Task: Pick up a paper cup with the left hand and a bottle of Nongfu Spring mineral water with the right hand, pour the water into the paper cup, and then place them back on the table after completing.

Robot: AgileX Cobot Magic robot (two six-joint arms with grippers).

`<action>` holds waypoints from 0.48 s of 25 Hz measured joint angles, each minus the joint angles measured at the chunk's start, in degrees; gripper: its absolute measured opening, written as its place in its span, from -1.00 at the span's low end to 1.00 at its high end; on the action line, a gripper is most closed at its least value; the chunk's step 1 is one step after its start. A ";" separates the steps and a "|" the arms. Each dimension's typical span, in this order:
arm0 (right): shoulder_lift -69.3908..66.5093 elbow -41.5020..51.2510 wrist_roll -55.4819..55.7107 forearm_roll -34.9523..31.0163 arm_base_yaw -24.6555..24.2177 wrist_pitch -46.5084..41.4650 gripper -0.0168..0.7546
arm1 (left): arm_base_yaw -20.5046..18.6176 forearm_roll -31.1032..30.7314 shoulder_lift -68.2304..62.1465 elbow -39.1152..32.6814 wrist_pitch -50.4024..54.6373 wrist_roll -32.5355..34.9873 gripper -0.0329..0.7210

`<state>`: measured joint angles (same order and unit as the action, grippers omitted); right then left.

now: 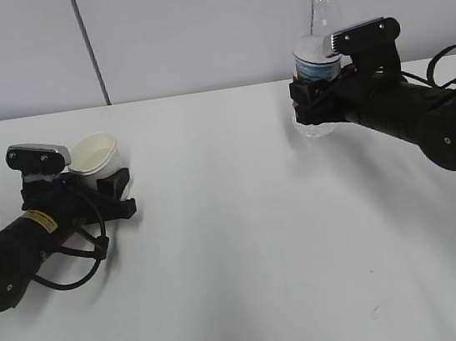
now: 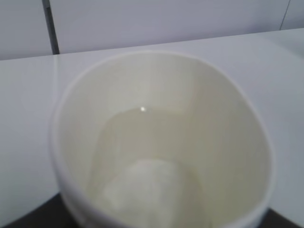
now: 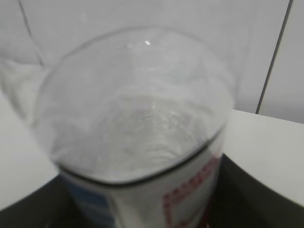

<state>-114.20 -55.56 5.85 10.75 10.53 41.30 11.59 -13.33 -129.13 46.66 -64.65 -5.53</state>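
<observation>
A: On the left of the plain white flat counter (image 1: pixel 238 245), we have the black tubular left arm with the yellow sticker lying low. Its fingers (image 1: pixel 115 184) are clamped round the white paper cup (image 1: pixel 94 153), one pad on each side. The cup tilts slightly toward the left arm, with its base at or just above the surface; we cannot tell which.

B: Anything in the cup?

A: In the left wrist view we see clear colourless water (image 2: pixel 142 156) pooled in the lower part of the cup (image 2: pixel 161 137), well under the rim.

B: Right side?

A: The black right arm with cables and no sticker reaches in from the right edge. Its fingers (image 1: pixel 307 101) are closed on the clear plastic mineral-water bottle with the red neck ring (image 1: pixel 319 49), gripping it at the label band. The bottle is upright, and its base looks lifted just off the counter. No cap on the neck.

B: Water level in the bottle?

A: The right wrist view is too close and blurred. We see the transparent wall of the bottle (image 3: pixel 137 109) and a label with red and blue print below; the level we cannot tell.

B: Spacing?

A: Cup and bottle are well apart, at opposite sides of the counter.
</observation>
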 joint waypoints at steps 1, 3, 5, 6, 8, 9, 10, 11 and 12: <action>0.00 0.00 0.00 0.00 0.00 0.00 0.18 | 0.00 0.00 0.00 0.00 0.00 0.05 0.06; 0.00 0.00 0.00 0.00 0.00 0.00 0.18 | 0.00 0.00 0.00 0.00 -0.03 0.05 0.08; 0.00 0.00 0.00 0.00 0.00 0.00 0.18 | 0.00 0.00 -0.05 0.00 -0.07 0.05 0.09; 0.00 0.00 0.00 0.00 0.00 0.00 0.18 | 0.00 0.00 -0.04 0.00 -0.07 0.05 0.10; 0.00 0.00 0.00 0.00 0.00 0.00 0.18 | 0.00 0.00 -0.12 0.00 -0.38 0.05 0.10; 0.00 0.00 0.00 0.00 0.00 0.00 0.18 | 0.00 0.00 -0.21 0.00 -0.52 0.05 0.11; 0.00 0.00 0.00 0.00 0.00 0.00 0.18 | 0.00 0.00 -0.33 0.00 -0.59 0.05 0.12; 0.00 0.00 0.00 0.00 0.00 0.00 0.18 | 0.00 0.00 -0.39 0.00 -0.66 0.05 0.13; 0.00 0.00 0.00 0.00 0.00 0.00 0.18 | 0.00 0.00 -0.39 0.00 -0.71 0.05 0.15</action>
<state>-114.20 -55.56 5.85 10.75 10.53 41.30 11.59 -13.33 -129.52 46.66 -65.36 -5.48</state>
